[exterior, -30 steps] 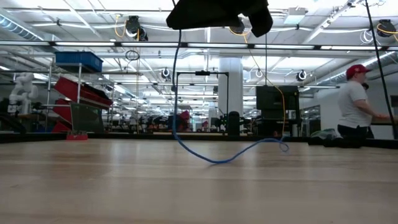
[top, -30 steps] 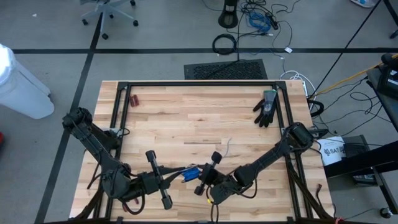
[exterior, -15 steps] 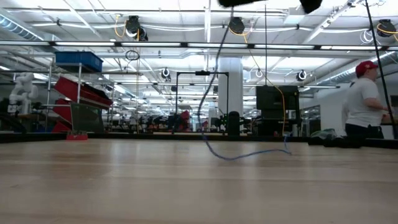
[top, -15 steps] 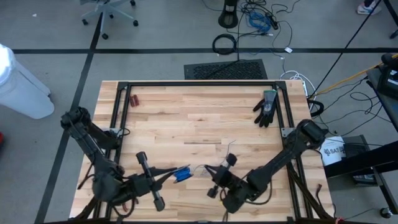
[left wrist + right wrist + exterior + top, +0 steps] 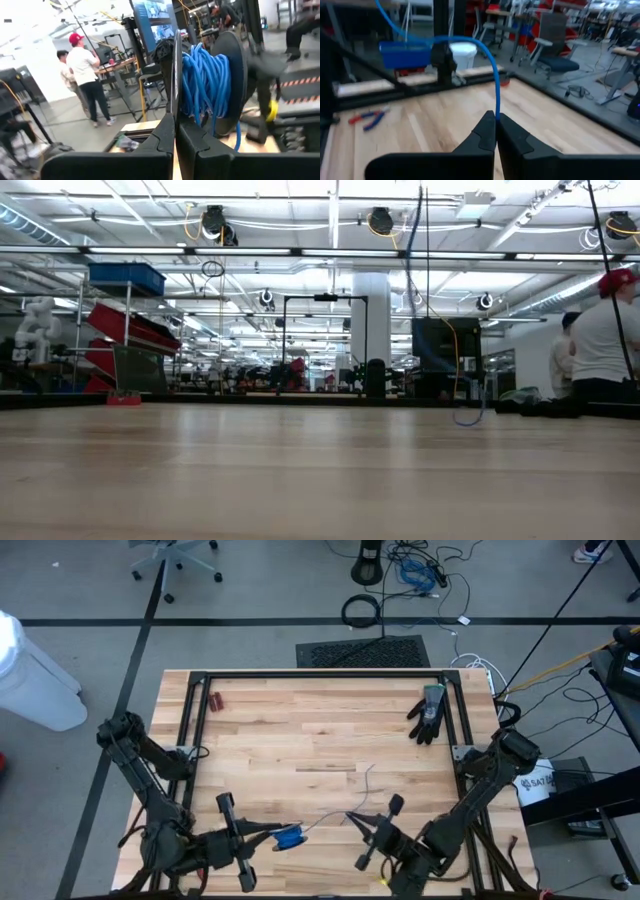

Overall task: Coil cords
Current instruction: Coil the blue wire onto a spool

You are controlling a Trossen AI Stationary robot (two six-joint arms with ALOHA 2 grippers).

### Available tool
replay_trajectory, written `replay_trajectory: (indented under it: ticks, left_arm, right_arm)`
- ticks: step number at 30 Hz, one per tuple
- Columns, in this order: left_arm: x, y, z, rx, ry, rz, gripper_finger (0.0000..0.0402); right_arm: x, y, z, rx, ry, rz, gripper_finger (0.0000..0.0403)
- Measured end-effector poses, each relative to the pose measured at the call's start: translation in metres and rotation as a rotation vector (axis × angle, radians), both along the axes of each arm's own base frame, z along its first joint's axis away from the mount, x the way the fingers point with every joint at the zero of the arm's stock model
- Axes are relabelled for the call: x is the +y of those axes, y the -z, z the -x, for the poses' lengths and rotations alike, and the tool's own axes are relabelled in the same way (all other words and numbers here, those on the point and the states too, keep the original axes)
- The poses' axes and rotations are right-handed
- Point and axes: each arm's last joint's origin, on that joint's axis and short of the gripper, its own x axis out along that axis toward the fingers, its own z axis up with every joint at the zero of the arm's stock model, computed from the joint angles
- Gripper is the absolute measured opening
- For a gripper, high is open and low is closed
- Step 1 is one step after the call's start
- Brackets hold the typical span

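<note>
The cord is a thin blue cable. Part of it is wound into a small bright blue coil (image 5: 289, 837) (image 5: 201, 85) at the tips of my left gripper (image 5: 272, 837), which is shut near the table's front edge. From the coil a loose stretch (image 5: 320, 823) runs to my right gripper (image 5: 350, 817), which is shut on it a short way to the right. The free tail (image 5: 372, 780) drops from there, and its end (image 5: 470, 418) rests on the wood. My left gripper reaches level toward the table's right and has the coil (image 5: 192, 107) at its fingertips, lifted clear of the table. The windings bulge to one side of the shut fingers; the fingers pinch the black rim of the cord's spool. My right gripper pinches a single strand of the cord (image 5: 495, 112) between its two fingertips, coming nearly level from the table's right. The strand arches up from the fingers toward the coil (image 5: 405, 54), slack. The tail hangs below with its end on the table.
A black glove (image 5: 428, 712) lies at the far right of the table, and red-handled pliers (image 5: 216, 700) (image 5: 367, 118) at the far left. A black frame (image 5: 320, 674) edges the table. The middle of the wood is bare. People stand in the room beyond (image 5: 610, 330).
My right gripper has pulled away from the coil toward the table's right edge and upward, with the cord in it. The loop that lay on the table has been drawn up, so only the tail's end stays down. My left gripper drifted slightly toward the left near corner.
</note>
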Motion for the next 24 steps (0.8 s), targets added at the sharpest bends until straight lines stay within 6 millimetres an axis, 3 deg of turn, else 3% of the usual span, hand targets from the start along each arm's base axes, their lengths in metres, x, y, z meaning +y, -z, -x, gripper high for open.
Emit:
replay_trajectory:
  ticks: [8,24]
  left_arm:
    - [-0.002,0.009,-0.003,0.064,0.075,-0.119,0.0006]
    - [0.003,0.018,-0.013,0.115,0.106,-0.152,0.0006]
  right_arm:
    - [0.012,-0.03,0.018,-0.094,0.015,0.022,0.0]
    - [0.024,-0.074,0.017,-0.154,-0.07,0.072,0.0]
